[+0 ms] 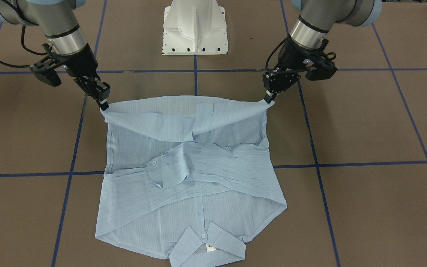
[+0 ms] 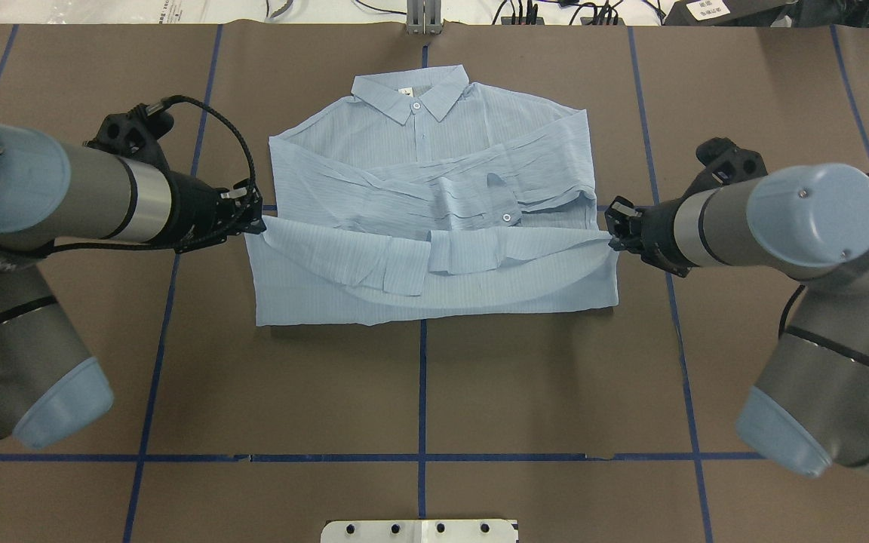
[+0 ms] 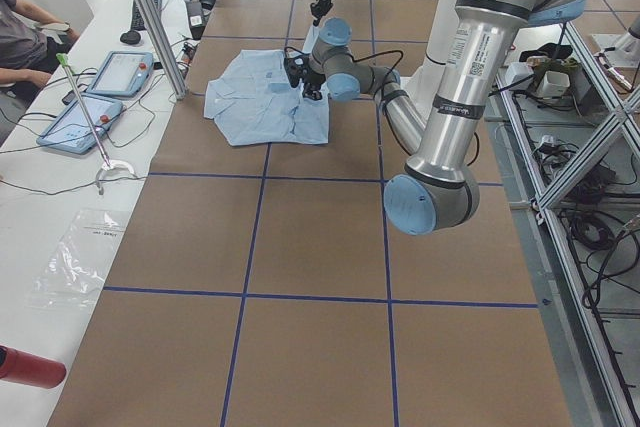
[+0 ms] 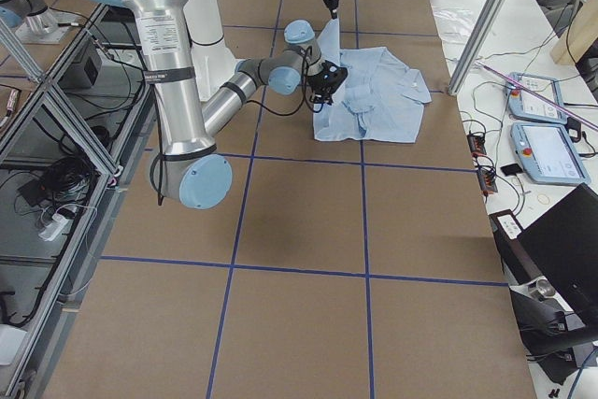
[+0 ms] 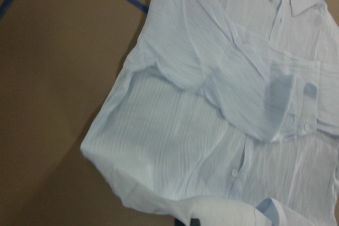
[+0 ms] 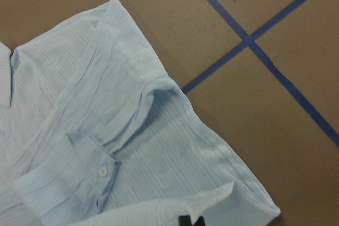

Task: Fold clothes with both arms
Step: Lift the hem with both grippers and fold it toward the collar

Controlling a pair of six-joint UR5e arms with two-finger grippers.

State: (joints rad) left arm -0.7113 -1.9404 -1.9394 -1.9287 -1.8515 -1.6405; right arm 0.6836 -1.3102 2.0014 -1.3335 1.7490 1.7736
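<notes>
Exterior front-facing: the pale-blue shirt (image 1: 198, 207) lies mid-frame on the brown worktop (image 1: 376, 122), collar toward the bottom edge. Its raised hem corners are clamped in the jaws of the left arm (image 1: 307, 32), upper right, and the right arm (image 1: 65, 39), upper left.

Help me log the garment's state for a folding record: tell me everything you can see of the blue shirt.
The shirt is thin, pale-blue, finely striped cloth with small white buttons, lying front up on the brown table. Its collar, with a white tag, points away from the robot. Both sleeves cross the chest. The bottom is doubled toward the collar, its hem corners pinched and lifted by the left gripper and right gripper.
</notes>
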